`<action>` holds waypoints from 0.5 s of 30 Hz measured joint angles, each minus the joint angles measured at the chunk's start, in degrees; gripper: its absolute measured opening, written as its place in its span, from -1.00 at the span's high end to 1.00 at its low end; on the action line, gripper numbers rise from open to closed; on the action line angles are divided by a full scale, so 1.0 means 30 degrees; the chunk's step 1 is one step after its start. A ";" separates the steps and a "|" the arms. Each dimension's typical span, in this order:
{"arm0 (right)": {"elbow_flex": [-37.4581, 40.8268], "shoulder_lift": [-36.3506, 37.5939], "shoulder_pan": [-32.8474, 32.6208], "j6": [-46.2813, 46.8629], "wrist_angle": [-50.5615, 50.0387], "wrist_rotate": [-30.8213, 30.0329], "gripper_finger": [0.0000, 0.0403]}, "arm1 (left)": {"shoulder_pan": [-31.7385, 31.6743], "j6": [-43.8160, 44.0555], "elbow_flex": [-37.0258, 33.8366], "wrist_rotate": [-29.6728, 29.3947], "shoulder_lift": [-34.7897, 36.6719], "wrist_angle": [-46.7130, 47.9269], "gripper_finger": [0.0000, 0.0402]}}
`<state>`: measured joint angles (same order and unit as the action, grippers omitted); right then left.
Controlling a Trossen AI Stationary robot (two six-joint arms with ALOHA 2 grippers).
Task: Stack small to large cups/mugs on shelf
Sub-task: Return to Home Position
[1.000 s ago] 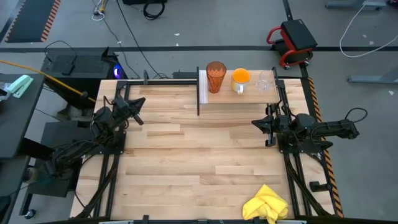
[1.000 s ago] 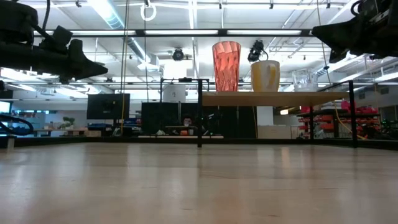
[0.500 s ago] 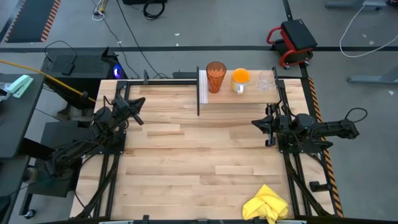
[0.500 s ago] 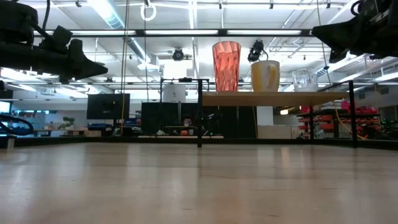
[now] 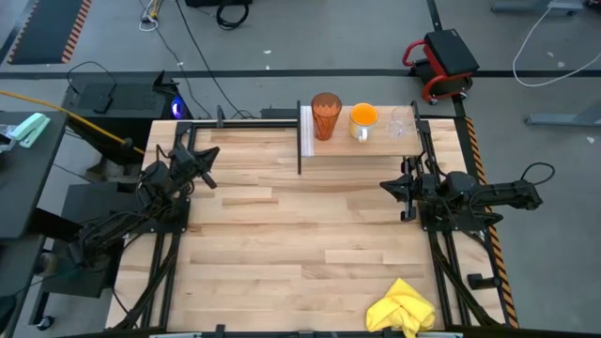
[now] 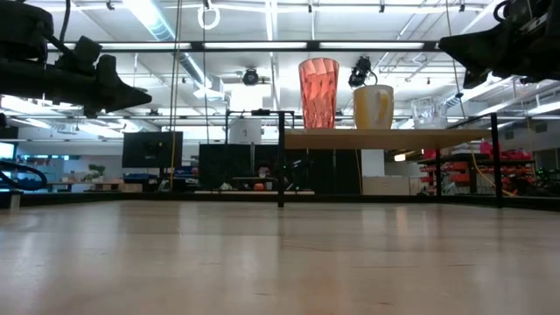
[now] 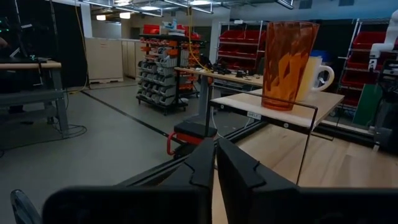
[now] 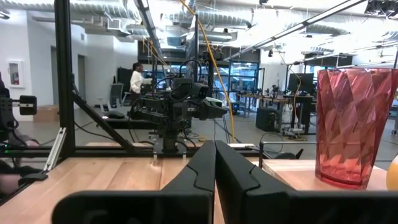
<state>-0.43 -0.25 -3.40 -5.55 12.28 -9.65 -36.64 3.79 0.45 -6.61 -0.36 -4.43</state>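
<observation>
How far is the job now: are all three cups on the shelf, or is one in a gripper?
Done: the tall tumbler, the orange cup and the clear glass stand side by side on the shelf, largest to smallest, not nested. In hand: nothing; the left gripper and the right gripper are shut and empty, each at its own side of the tabletop. Left: I see no cup off the shelf to place.

In left wrist view, tumbler (image 7: 286, 65) partly hides orange cup (image 7: 313, 78).

A robotics lab: exposed ceiling ducts (image 8: 93, 11), parts racks (image 7: 163, 74) and monitors (image 6: 151, 149).
</observation>
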 joint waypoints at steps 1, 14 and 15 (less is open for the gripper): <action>0.0001 0.0000 0.0000 0.0003 -0.0001 0.0006 0.93 | 0.0007 -0.0007 0.0001 0.0000 0.0000 0.0000 0.86; -0.0006 0.0000 0.0000 -0.0005 0.0002 0.0006 0.93 | 0.0002 -0.0005 0.0004 0.0000 0.0000 0.0000 0.87; -0.0006 0.0000 0.0000 0.0003 0.0002 0.0003 0.93 | 0.0000 0.0002 0.0000 0.0000 0.0000 0.0000 0.87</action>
<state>-0.45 -0.25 -3.40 -5.54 12.28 -9.64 -36.64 3.80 0.45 -6.61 -0.36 -4.43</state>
